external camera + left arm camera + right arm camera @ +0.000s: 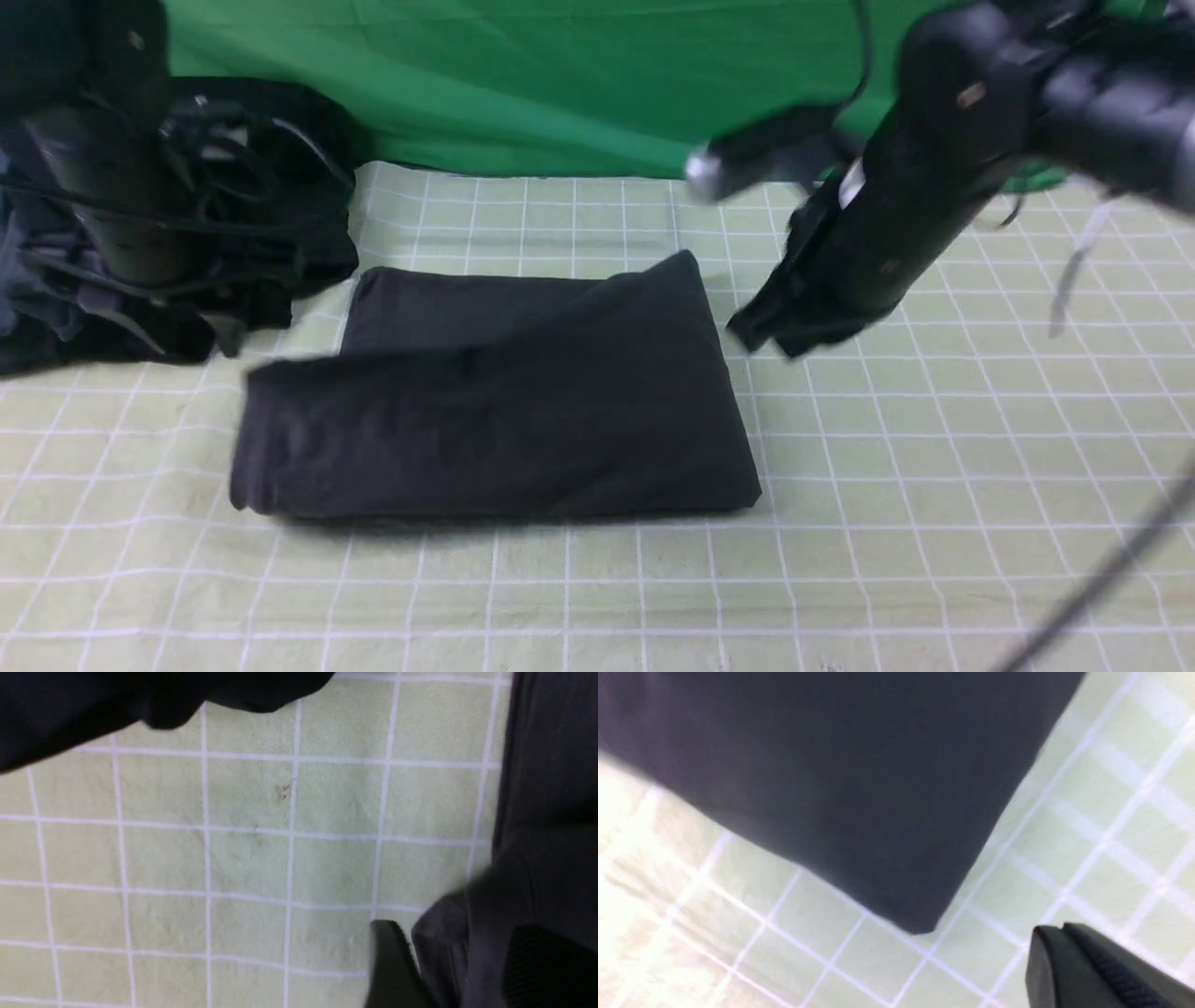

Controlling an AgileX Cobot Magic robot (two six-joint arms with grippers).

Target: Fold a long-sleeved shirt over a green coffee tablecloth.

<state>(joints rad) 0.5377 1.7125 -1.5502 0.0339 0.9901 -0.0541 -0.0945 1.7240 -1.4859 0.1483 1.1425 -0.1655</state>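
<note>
- Vivid green backdrop fabric point(523, 84) hangs behind the work surface, and the pale yellow-green coffee tablecloth point(934, 467) with its thin white grid covers everything in front of it.
- The long-sleeved shirt point(504, 420) lies on the tablecloth a little left of centre, already folded into a compact charcoal rectangle whose long axis runs left to right.
- A blacker heap of garments point(271, 233) sits at the far left, just beyond the shirt's far-left corner.
- The right gripper point(766, 331) hangs just off the shirt's right edge, near the far-right corner. The right wrist view shows its jaws pressed together with nothing between them and a shirt corner close by but apart.
- The left gripper point(448, 966) is hidden in the front view among the left arm's cables; its wrist view shows two fingers standing apart beside the shirt's left edge. One finger point(392, 961) is over bare cloth and the other point(546, 966) over shirt fabric. No cloth is pinched.
- Judged from this, the fold looks essentially done. Any tidying turns on each arm having its own short edge of the shirt nearest, the shirt lying between them.
</note>
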